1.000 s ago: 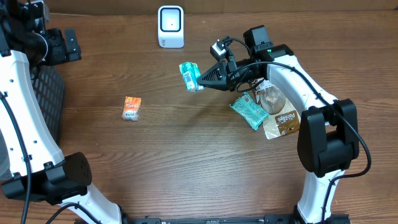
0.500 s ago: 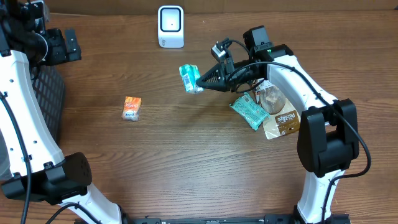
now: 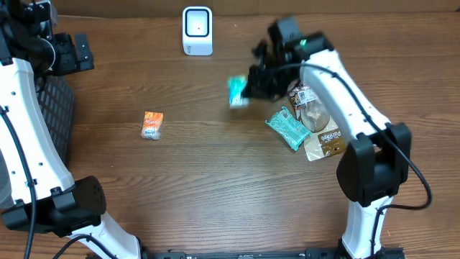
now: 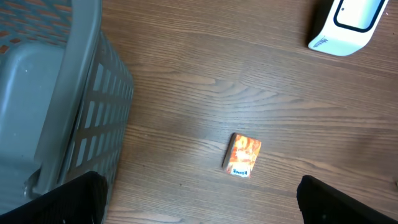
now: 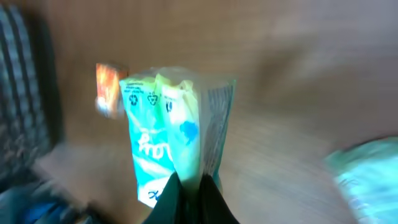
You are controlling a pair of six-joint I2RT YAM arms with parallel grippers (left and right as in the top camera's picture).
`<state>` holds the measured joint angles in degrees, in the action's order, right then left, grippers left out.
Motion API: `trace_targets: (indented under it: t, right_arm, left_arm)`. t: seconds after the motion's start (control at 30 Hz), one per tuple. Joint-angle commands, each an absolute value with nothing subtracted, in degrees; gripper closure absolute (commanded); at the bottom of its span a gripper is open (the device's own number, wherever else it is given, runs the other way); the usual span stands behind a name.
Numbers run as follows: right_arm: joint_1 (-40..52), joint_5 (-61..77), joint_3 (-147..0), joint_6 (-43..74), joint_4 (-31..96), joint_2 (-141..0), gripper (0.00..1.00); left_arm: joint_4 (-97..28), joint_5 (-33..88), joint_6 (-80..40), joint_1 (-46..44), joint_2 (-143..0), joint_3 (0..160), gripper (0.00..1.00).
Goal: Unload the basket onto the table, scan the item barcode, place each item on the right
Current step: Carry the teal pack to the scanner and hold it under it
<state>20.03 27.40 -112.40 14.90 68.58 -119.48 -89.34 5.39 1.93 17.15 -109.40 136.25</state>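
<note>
Moved since earlier: right pincer (image 3: 249, 88) and its teal pouch (image 3: 236, 91) have shifted right, further from the scanner (image 3: 197, 30). Both are motion-blurred.
Overhead, pouch and pincer: the pouch is pinched at the pincer's tip and juts out to its left, between the scanner and the packet heap.
Overhead, count: one scanner, one orange packet (image 3: 152, 125), one basket (image 3: 56, 115). Three packets are heaped by the right arm: flat teal packet (image 3: 288, 129), brown packet (image 3: 327, 141), pale packet (image 3: 310, 108).
Overhead, left pincer (image 3: 75, 52): spread, by the basket, well apart from the pouch.
Overhead, writing: too small to read.
Left wrist, left pincer (image 4: 199, 202): spread wide, nothing between the tips.
Left wrist, count: one basket (image 4: 74, 93), one orange packet (image 4: 242, 155), one scanner (image 4: 345, 22), all on the wooden surface (image 4: 186, 74).
Left wrist, writing: the scanner's small print is illegible.
Right wrist, right pincer (image 5: 186, 199): pressed together on the pouch's lower edge.
Right wrist, teal pouch (image 5: 168, 149): stands upright just above the tips.
Right wrist, writing: recycling marks near the pouch's top; script lettering below them is unreadable.
</note>
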Motion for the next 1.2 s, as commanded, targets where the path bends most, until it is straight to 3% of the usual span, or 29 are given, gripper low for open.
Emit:
trace_targets:
  t: [0.0, 0.43, 0.67, 1.17]
  right_arm:
    - [20.3, 10.8, -125.5, 15.2, 70.0, -119.5, 0.96]
    - [29.0, -26.4, -129.7, -6.3, 42.4, -122.9, 0.96]
    - [31.3, -27.4, -129.7, -29.2, 24.8, -130.8, 0.96]
    - [34.2, -27.3, -129.6, -59.8, -0.6, -148.9, 0.96]
  left_arm:
    - [-89.3, 5.8, 2.8, 17.2, -108.5, 137.4, 0.00]
    - [-89.3, 5.8, 2.8, 17.2, -108.5, 137.4, 0.01]
    - [-89.3, 5.8, 2.8, 17.2, -108.5, 137.4, 0.00]
    - [-89.3, 5.8, 2.8, 17.2, -108.5, 137.4, 0.01]
